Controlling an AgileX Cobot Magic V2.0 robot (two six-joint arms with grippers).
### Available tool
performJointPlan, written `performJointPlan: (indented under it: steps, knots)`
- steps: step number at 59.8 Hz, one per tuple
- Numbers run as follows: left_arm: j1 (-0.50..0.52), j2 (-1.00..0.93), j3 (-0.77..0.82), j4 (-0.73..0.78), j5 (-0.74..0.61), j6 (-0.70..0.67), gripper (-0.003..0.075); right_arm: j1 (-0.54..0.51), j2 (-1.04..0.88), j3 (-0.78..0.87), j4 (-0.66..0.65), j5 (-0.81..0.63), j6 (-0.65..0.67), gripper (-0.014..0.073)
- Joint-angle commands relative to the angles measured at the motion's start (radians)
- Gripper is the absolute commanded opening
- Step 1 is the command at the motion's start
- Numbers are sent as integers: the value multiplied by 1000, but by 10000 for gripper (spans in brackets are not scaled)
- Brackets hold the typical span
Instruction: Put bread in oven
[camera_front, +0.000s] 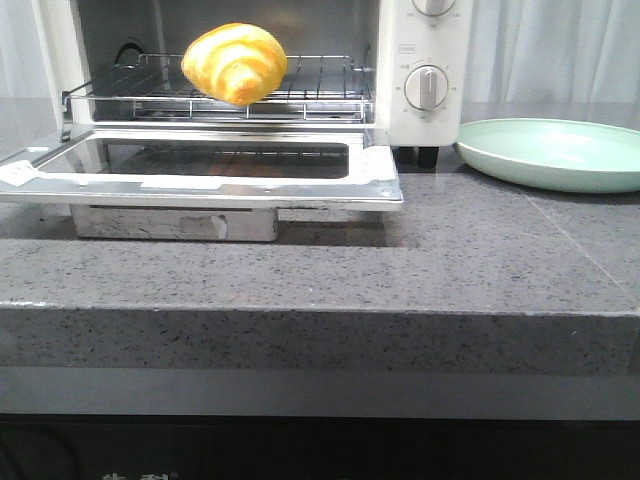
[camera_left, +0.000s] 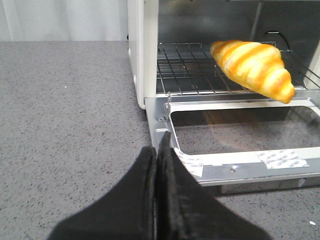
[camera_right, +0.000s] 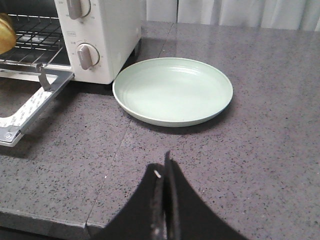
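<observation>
**Bread on the rack, door down: finishing cleanly**

Nearest to us, in each wrist view, sits a claw with nothing in it. Our left gripper (camera_left: 159, 150) has its dark fingers pressed together, just short of the near left corner of the lowered door (camera_left: 240, 162). Our right gripper (camera_right: 164, 172) is likewise closed and empty, well above the grey counter (camera_right: 260, 125), with the green plate (camera_right: 173, 91) lying bare a little beyond it, beside the oven's dial side.

Past the door's glass pane lies the wire rack (camera_front: 320, 90), pulled forward, and on it the bread (camera_front: 235, 63). It rests near the rack's front edge, and in the left wrist view its nearer tip seems to overhang the front bar slightly. Behind it is the oven (camera_front: 425, 70) cavity, dark and open.

We judge the placing itself done, so what remains is the finish. If we shut the door, we should lift from beneath its front lip with a closed claw, slowly, and watch that the bun does not roll forward or get caught by the rising glass. A gentle push deeper first would be safer. We keep the right arm clear of the plate.
</observation>
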Motion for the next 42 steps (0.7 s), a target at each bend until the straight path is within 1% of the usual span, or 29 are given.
performJointPlan:
  steps: [1, 3, 10, 24, 32, 38, 42]
  knots:
    - [3, -44, -8, 96, -79, -122, -20, -6, 9, -25, 12, -79, -10, -60]
    - [5, -69, 4, 126, -79, -142, -20, -6, 9, -25, 12, -79, -10, -60]
    - [37, -160, 72, 126, -79, -142, -20, -6, 9, -25, 12, -79, -10, -60]
    - [178, -357, 226, 126, -79, -142, -20, -6, 9, -25, 12, -79, -10, -60]
    - [229, -431, 284, 126, -79, -142, -20, -6, 9, -25, 12, -79, -10, -60]
    - [241, -427, 328, 121, -129, -142, -20, -6, 9, -25, 12, -79, -10, -60]
    - [241, -427, 369, 116, -193, -142, -20, -6, 9, -25, 12, -78, -10, -60]
